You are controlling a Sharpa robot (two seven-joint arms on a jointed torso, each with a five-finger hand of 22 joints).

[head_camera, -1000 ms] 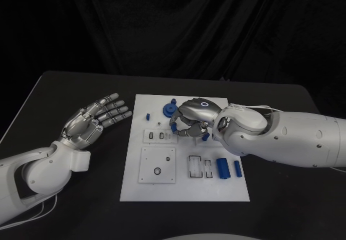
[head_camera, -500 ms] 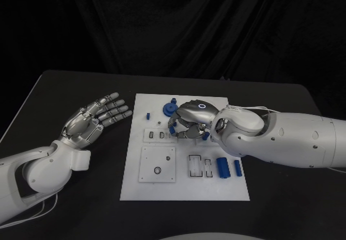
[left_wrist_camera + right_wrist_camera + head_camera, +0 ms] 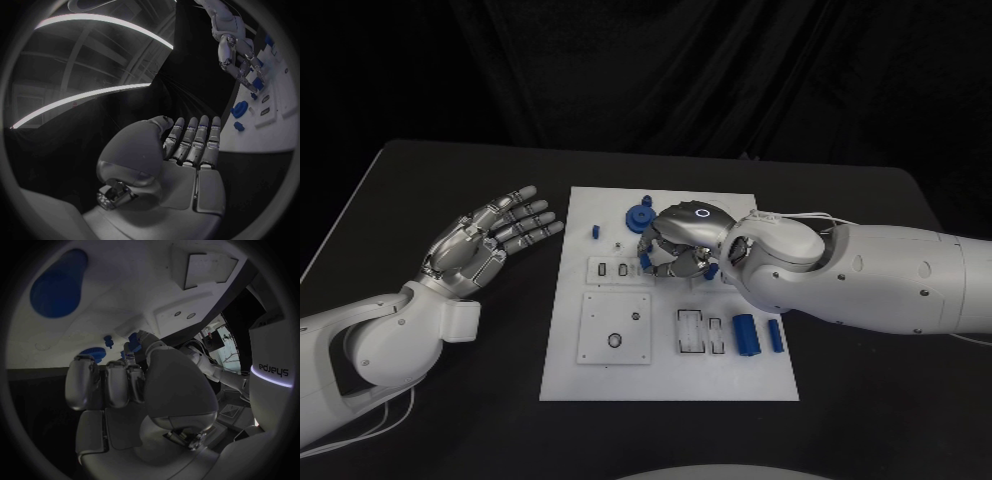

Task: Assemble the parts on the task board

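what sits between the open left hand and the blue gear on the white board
In the head view, bare black table, then the white task board's edge and a small blue peg lie between left hand and blue gear.

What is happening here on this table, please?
A two-armed robot is assembling small blue parts on the white task board. Its right robot hand is down over the upper middle of the board, fingers curled around a small blue part; whether it really grips the part cannot be told. The left robot hand lies open beside the board, holding nothing. Two blue cylinders wait near the board's right edge, and a blue gear sits near the top.
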